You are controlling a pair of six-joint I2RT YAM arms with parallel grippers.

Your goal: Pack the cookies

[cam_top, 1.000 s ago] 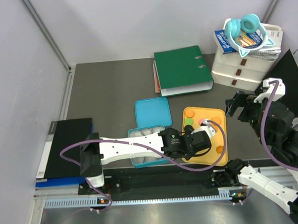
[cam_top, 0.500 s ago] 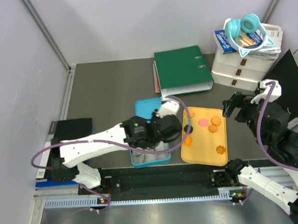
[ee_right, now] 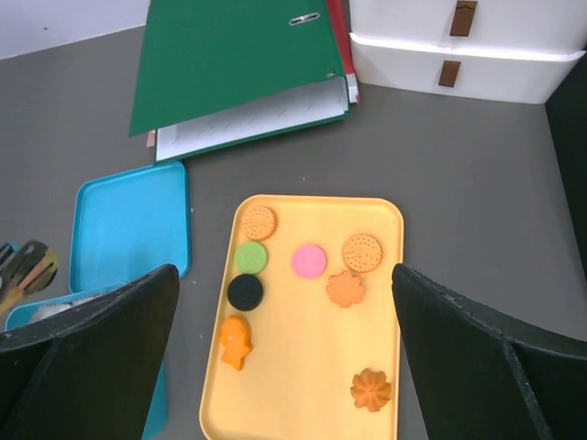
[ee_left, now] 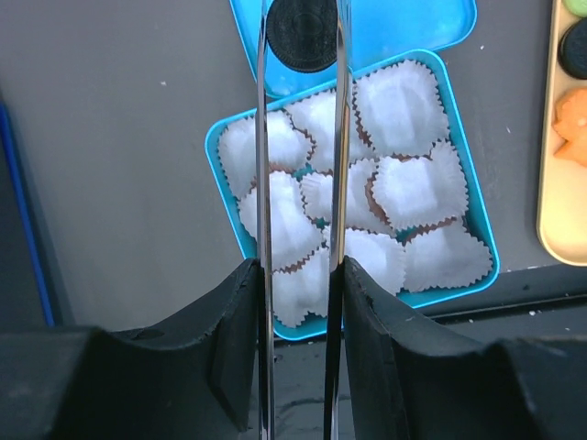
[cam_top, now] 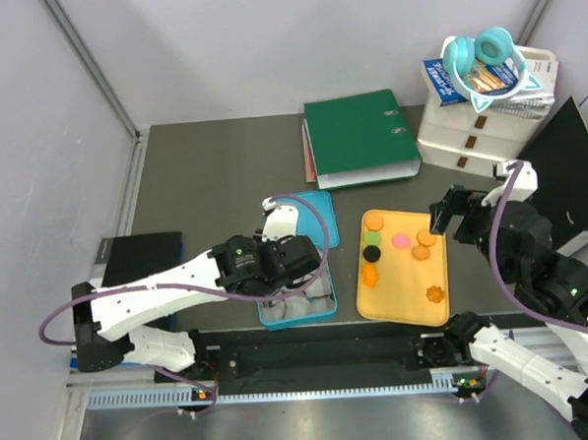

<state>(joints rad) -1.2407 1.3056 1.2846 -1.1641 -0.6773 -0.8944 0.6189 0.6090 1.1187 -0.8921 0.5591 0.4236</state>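
Left claw (ee_left: 301, 50) gripping one black cookie (ee_left: 301, 29), right claw (ee_right: 284, 275) spread wide, eight cookies (ee_right: 309, 261) on tray (ee_right: 303, 367)

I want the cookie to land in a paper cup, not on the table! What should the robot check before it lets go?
1. Black cookie pinched between the fingers of the left gripper: ok.
2. Blue box open, lid off and lying next to it: ok.
3. Paper liners sitting open side up in the box: ok.
4. Cookie straight above a liner: cannot tell; in the left wrist view it lines up with the box's far rim.
5. Right gripper out of the way, open above the tray: ok.
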